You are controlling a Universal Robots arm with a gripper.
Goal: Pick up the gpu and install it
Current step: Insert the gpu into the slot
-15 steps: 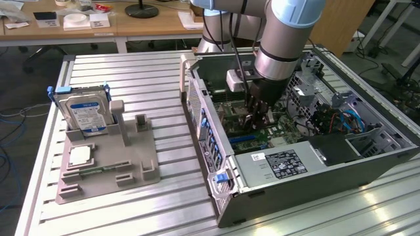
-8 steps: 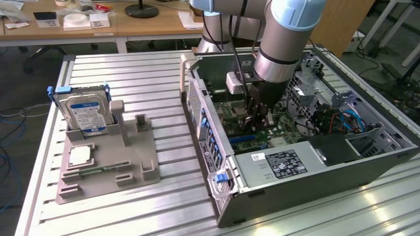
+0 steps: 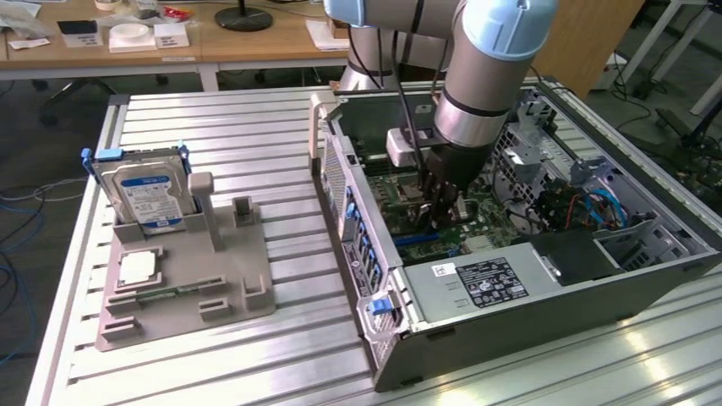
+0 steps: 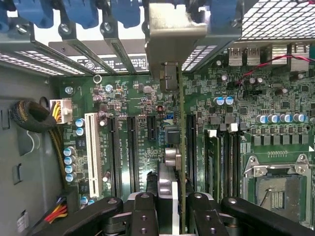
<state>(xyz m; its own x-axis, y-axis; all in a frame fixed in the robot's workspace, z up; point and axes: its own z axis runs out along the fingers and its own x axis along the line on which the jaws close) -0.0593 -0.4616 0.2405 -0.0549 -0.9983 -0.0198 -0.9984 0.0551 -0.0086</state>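
A ribbed aluminium tabletop carries everything. Taking the open computer case as the landmark and starting at the exterior view's left of it: a grey parts holder stands well apart from the case, with a silver hard drive bearing a blue label propped upright in it and a small square silver chip lying flat nearer its front. Beyond the case, wooden desks hold papers and small items, and blue cables trail on the floor.

Inside the case, the robot arm reaches down over the motherboard. The claw is clenched on the gpu, its black fingers pressing either face of the card.

The gpu stands on edge, held straight out from the claw between two motherboard slots. Its long axis runs parallel to those slots, and its silvery metal bracket points away from the claw, toward the case's rear slot openings.
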